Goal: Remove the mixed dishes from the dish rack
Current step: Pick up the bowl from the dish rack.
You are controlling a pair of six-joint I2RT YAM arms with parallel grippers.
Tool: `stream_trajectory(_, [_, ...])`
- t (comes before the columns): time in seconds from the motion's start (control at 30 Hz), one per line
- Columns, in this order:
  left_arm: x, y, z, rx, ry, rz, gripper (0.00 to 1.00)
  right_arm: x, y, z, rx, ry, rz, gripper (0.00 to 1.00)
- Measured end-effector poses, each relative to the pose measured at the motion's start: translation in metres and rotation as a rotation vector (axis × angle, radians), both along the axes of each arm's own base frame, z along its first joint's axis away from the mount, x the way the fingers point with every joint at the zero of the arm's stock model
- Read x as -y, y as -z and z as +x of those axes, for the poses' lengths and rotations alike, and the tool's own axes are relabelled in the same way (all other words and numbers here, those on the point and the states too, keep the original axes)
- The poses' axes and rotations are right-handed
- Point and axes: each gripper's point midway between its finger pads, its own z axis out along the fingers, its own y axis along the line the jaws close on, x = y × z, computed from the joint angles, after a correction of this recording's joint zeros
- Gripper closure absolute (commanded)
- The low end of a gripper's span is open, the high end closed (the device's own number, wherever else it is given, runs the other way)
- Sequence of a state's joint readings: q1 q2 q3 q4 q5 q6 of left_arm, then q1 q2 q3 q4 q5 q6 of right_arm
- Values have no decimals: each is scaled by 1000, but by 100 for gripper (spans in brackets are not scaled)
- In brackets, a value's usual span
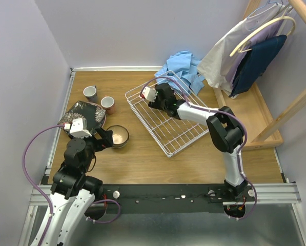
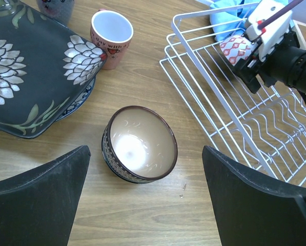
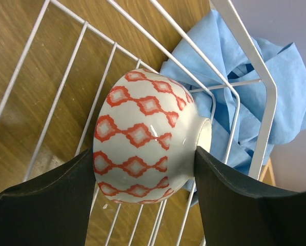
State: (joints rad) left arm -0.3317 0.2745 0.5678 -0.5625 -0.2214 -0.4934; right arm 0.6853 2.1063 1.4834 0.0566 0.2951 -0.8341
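Note:
A white bowl with red diamonds [image 3: 142, 138] lies on its side at the far corner of the white wire dish rack [image 1: 168, 123]. My right gripper [image 3: 145, 159] is shut on it, one finger on the rim side and one against the foot. On the table left of the rack sits a brown bowl [image 2: 140, 144], with my left gripper [image 2: 145, 151] open above it and touching nothing. Further left are a black square floral plate [image 2: 24, 77] resting on a round plate, a pink cup [image 2: 111, 36] and a grey cup [image 1: 90, 93].
A blue cloth [image 1: 183, 69] is bunched just behind the rack's far corner. A wooden clothes rack [image 1: 265, 51] with hanging garments stands at the right. Walls close the table at the back and left.

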Motion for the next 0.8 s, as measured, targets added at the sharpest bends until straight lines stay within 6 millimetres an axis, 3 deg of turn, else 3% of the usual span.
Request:
stream_trajectory(0.2, [-1,0,0,2,-4,-1,1,-5,-14,-14,-69,35,136,59])
stream_trajectory(0.43, [3,-2,0,9,15,-8,1,-10,-48,-31,-132,91,330,59])
stream_trajectory(0.63, [15,-4,5,18,60,-41,1,-10,-64,-45,-201,162,476,59])
stream_trajectory(0.8, [28,2,14,-9,100,-81,1,-9,-89,-56,-264,212,648,59])
